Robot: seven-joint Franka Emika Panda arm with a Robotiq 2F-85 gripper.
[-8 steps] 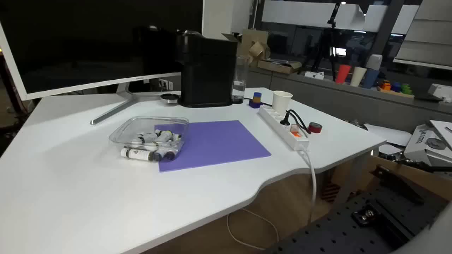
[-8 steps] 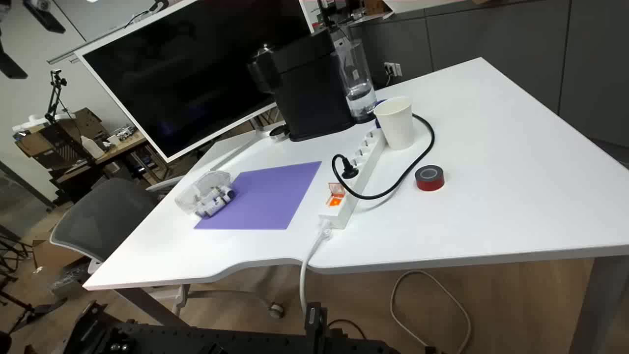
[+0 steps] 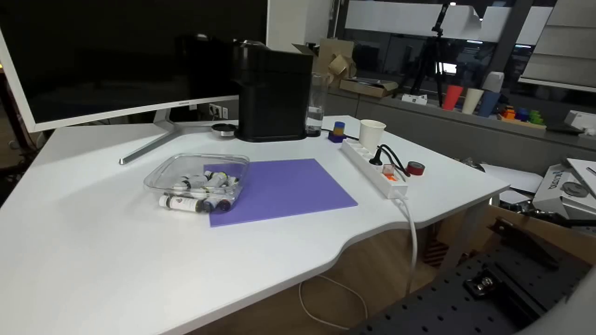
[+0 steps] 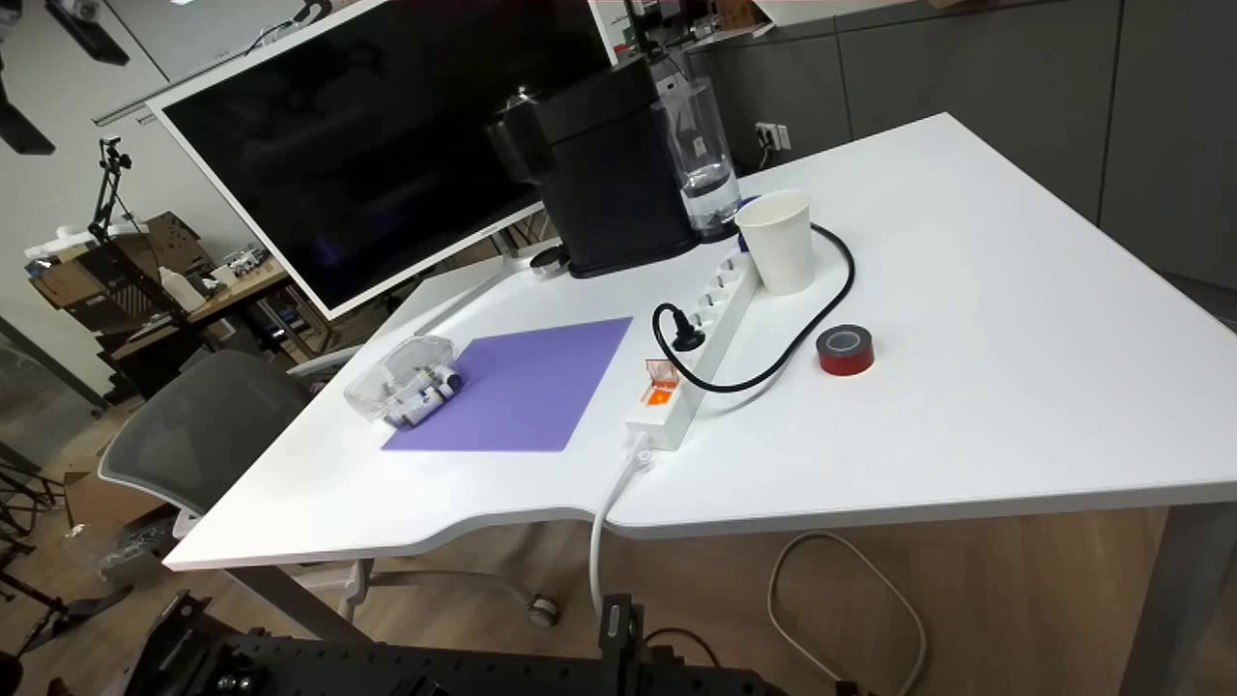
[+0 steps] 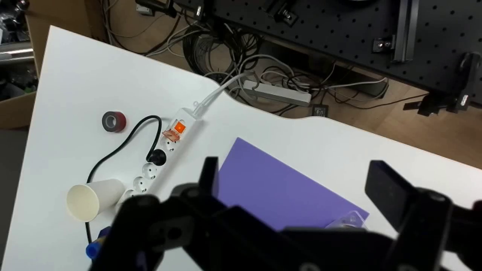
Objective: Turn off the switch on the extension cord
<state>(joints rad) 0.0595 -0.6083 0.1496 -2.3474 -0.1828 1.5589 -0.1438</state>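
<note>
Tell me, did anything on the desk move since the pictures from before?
Nothing that I can see moved, and nothing was picked up or put down. The white power strip, its orange switch, the white cup, the red tape roll, the purple sheet and the clear tray all stayed put in both exterior views. In the wrist view, the pincer is open, holding nothing.

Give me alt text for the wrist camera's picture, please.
A white power strip with an orange switch and one black plug lies at left on a white desk. The robot's open black claw looms in front, framing a purple sheet; a cup and a tape roll sit near the strip.
</note>
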